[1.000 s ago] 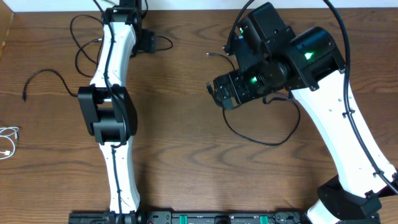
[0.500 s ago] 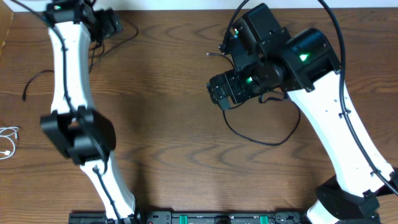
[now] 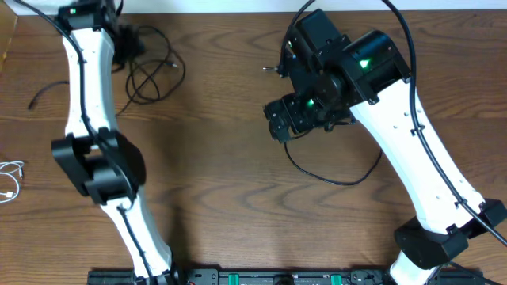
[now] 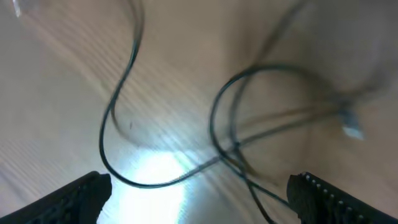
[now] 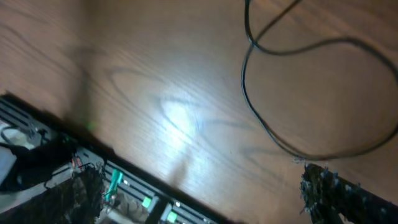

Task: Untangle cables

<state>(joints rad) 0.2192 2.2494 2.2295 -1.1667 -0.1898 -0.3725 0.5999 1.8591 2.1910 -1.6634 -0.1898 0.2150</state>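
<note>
Just ahead of L gripper (image 4: pixel 199 186), jaws wide & empty, black cables (image 4: pixel 217 143) lie in crossing loops. R gripper (image 5: pixel 205 190), also wide & empty, hangs near another black cable (image 5: pixel 273 134) on table (image 5: pixel 124 74).

The brown wooden table (image 3: pixel 230 158) showed a clear streaked grain under a smooth, semi-gloss finish, which threw back a bright patch of light in both wrist views. The thin black cables (image 3: pixel 152 73) lying on it looked sheathed in smooth plastic or rubber with a faint sheen, and the short white cable (image 3: pixel 9 180) looked like smooth plastic too. The two robot arms (image 3: pixel 83 87) wore glossy white plastic shells, with matt black plastic housings (image 3: pixel 103 162) at the joints. The left gripper (image 4: pixel 198 196) had black fingers (image 4: pixel 78 198) with a rough, ridged face, and the right gripper (image 5: pixel 205 193) had black fingers (image 5: pixel 333 196) just as coarse and matt.
</note>
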